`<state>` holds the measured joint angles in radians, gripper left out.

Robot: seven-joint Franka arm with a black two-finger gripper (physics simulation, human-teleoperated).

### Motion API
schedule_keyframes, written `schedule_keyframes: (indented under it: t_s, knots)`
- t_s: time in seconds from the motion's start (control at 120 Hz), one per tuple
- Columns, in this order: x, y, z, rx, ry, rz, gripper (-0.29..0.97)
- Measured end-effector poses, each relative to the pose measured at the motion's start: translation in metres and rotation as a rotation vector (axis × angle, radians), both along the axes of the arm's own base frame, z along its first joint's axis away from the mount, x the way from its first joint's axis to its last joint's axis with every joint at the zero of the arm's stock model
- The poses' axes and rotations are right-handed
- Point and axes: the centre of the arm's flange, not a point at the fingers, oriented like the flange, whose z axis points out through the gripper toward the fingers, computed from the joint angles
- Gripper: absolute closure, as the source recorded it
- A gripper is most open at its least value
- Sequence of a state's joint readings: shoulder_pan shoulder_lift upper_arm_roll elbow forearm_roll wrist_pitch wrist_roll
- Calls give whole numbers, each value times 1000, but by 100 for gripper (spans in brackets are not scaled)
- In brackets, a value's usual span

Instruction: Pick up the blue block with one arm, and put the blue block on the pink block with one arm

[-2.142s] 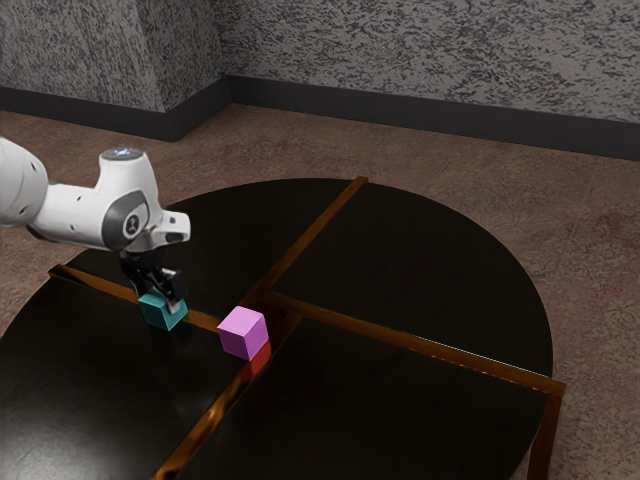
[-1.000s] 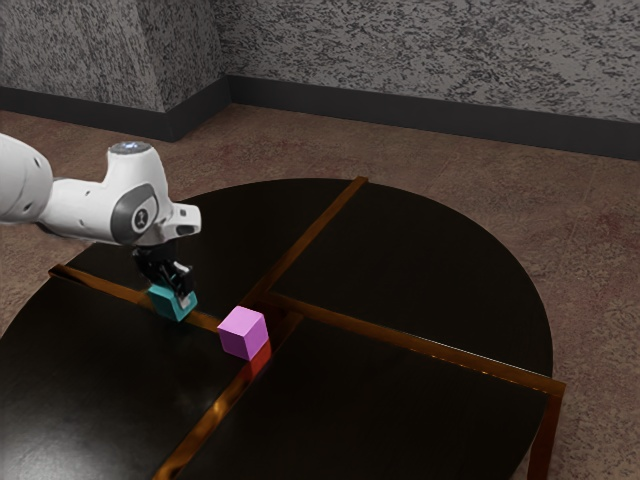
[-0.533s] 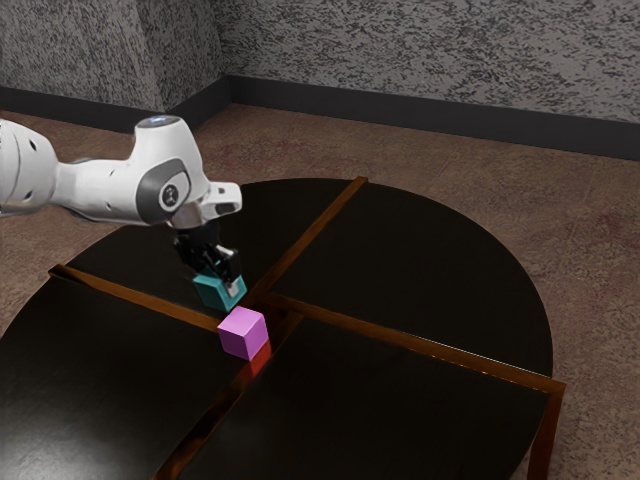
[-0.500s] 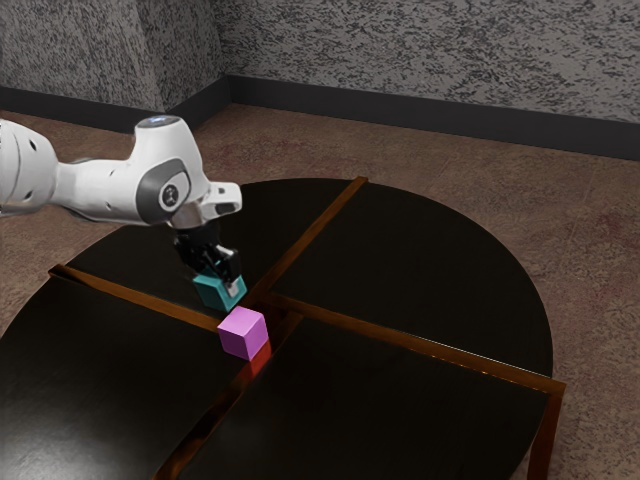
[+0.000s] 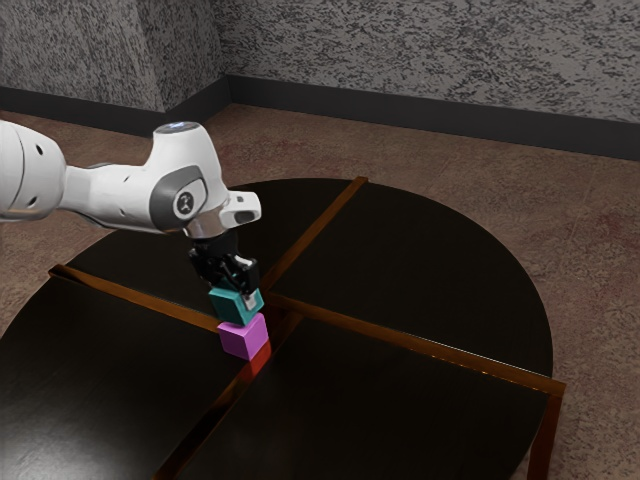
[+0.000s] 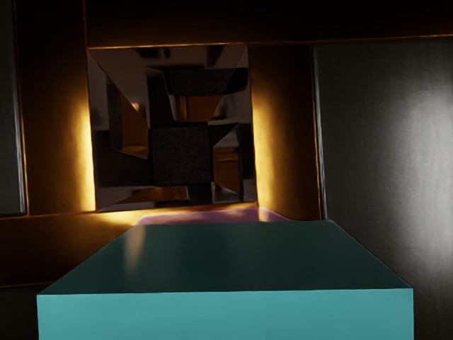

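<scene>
Blue block (image 5: 234,304) is being gripped by the pincer (image 5: 238,292), fingers clamping two of its sides from above. It is looking cube-like, with no long axis showing, and is sitting roughly square over the pink block (image 5: 243,338); whether it is touching or just above, cannot tell. Wrist view is showing its level top face, with a pink sliver peeking past the far edge. Both are sitting by the crossing of the orange strips (image 5: 400,345) on the dark round table (image 5: 430,260).
</scene>
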<state>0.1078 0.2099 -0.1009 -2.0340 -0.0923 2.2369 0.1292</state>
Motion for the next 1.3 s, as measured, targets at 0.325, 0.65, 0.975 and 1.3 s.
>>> schedule_keyframes:
  t_s: [0.325, 0.65, 0.975, 1.3]
  knots:
    - [-9, -3, 0, 6, 11, 22, 29]
    - [-6, -4, 0, 33, 8, 18, 29]
    - [-5, -3, 2, 39, 1, 20, 18]
    - [-11, -3, 61, 50, -64, 17, 4]
